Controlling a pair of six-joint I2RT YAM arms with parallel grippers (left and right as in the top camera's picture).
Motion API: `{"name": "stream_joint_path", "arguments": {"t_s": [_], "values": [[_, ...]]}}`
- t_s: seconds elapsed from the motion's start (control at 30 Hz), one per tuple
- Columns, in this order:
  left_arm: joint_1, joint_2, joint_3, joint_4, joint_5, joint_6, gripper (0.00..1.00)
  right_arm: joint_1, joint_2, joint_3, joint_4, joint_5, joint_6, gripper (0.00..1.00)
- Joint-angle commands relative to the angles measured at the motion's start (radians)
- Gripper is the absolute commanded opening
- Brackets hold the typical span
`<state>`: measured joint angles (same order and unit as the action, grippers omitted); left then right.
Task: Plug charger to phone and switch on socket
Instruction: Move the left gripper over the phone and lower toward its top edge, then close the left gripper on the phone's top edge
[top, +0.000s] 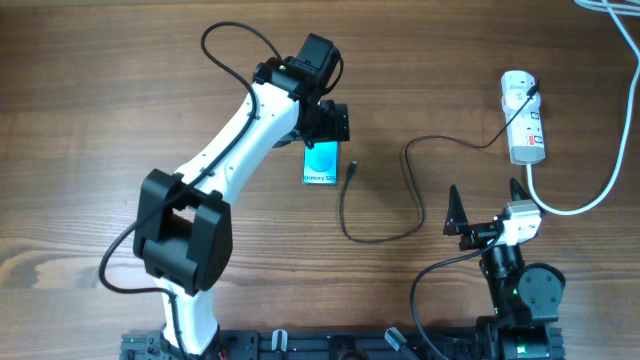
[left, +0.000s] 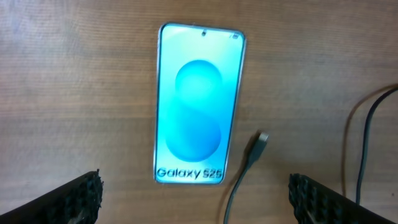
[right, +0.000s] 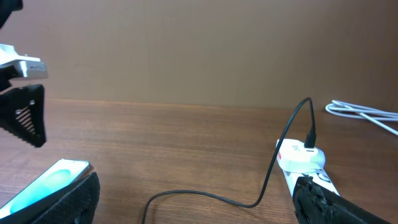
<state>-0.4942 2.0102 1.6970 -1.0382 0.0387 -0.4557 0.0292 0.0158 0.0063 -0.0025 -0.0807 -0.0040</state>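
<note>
Phone (top: 320, 167) upper end hidden under left gripper (left: 194, 198), jaws wide, empty. Right gripper (top: 487, 205) spread, empty. One charger (top: 344, 212), tip just beside phone, unplugged; far end apparently in one socket (top: 523, 120).

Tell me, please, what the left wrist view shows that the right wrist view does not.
Only left wrist: the whole phone with Galaxy S25 lettering, and the plug tip of the charger beside it, unplugged. Only right wrist: the socket with a black plug in it, and a white cable. Both: phone, charger cable, wooden table.
</note>
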Motion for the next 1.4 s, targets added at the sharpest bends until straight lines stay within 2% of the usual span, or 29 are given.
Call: {"name": "stream_joint_path", "arguments": {"t_s": [0.0,0.27,0.97,1.37], "values": [[-0.004,0.068,0.018,0.038,-0.06,0.033,1.0,-0.002,-0.005,-0.001,0.003,0.014,0.011,1.0],[-0.006,0.117,0.017,0.145,-0.063,0.032,1.0,-0.002,-0.005,-0.001,0.003,0.013,0.01,1.0],[-0.033,0.121,-0.048,0.195,-0.101,0.028,1.0,-0.002,-0.005,-0.001,0.003,0.014,0.01,1.0],[-0.033,0.197,-0.048,0.19,-0.101,0.003,1.0,-0.002,-0.005,-0.001,0.003,0.013,0.01,1.0]]}}
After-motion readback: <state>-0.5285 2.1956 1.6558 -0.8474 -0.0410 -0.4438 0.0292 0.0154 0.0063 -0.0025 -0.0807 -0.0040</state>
